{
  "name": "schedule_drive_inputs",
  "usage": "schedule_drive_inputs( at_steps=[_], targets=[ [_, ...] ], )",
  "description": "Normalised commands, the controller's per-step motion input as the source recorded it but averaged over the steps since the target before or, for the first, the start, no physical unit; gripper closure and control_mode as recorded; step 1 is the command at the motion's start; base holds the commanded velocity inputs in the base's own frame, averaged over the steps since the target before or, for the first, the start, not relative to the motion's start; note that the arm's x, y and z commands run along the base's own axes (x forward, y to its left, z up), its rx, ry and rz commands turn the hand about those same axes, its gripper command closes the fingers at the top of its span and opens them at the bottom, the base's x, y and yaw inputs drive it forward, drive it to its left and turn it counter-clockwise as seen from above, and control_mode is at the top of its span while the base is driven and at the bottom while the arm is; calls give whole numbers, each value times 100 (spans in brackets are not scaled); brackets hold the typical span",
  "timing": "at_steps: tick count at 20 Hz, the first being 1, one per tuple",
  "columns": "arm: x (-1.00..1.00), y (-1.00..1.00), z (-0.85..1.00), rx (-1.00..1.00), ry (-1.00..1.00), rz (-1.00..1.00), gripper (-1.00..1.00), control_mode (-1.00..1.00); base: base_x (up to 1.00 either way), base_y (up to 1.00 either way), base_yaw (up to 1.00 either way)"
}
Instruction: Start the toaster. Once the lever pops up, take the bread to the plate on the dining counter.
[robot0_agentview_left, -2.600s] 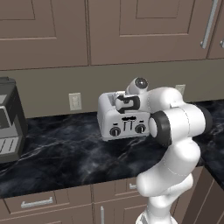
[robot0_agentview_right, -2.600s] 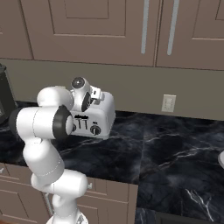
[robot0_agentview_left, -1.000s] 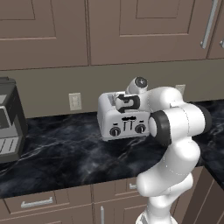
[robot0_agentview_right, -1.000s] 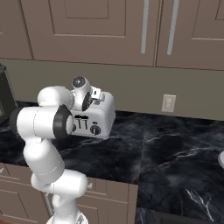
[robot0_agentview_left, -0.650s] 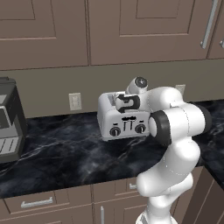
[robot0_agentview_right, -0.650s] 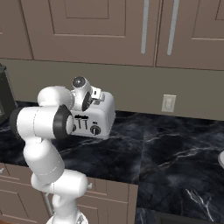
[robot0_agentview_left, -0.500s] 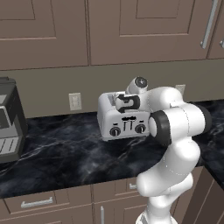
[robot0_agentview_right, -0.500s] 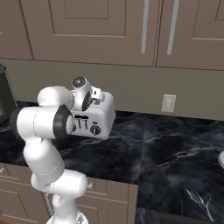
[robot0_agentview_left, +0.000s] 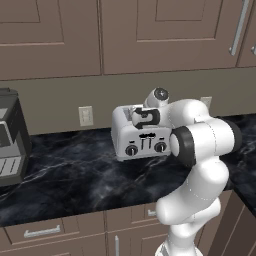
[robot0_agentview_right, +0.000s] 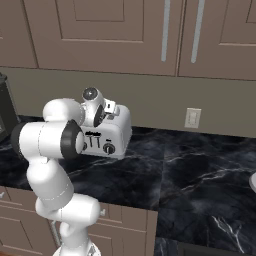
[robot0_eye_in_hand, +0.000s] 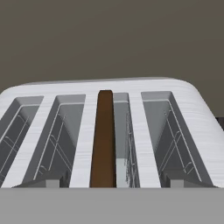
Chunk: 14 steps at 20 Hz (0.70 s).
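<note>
The toaster (robot0_agentview_left: 142, 140) is standing on the black marble worktop (robot0_agentview_left: 75, 175) against the wall. The gripper (robot0_agentview_left: 136, 116) is hovering over the toaster's top, its jaws standing open and holding nothing. In the hand view, the bread (robot0_eye_in_hand: 104, 140) is sitting edge-up in the third slot from the left, directly ahead of the jaws and apart from them.

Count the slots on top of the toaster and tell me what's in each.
4, side by side across the toaster. In the hand view, the third from the left holds the bread; the other three look empty.
</note>
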Motion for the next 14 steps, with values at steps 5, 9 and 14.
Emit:
schedule_drive_inputs(
  at_steps=[5,9,14],
  targets=[
    [0,0,12,0,0,0,100,-100,0,0,0],
    [0,0,24,0,0,0,100,-100,0,0,0],
    [0,0,29,0,0,0,100,-100,0,0,0]
  ],
)
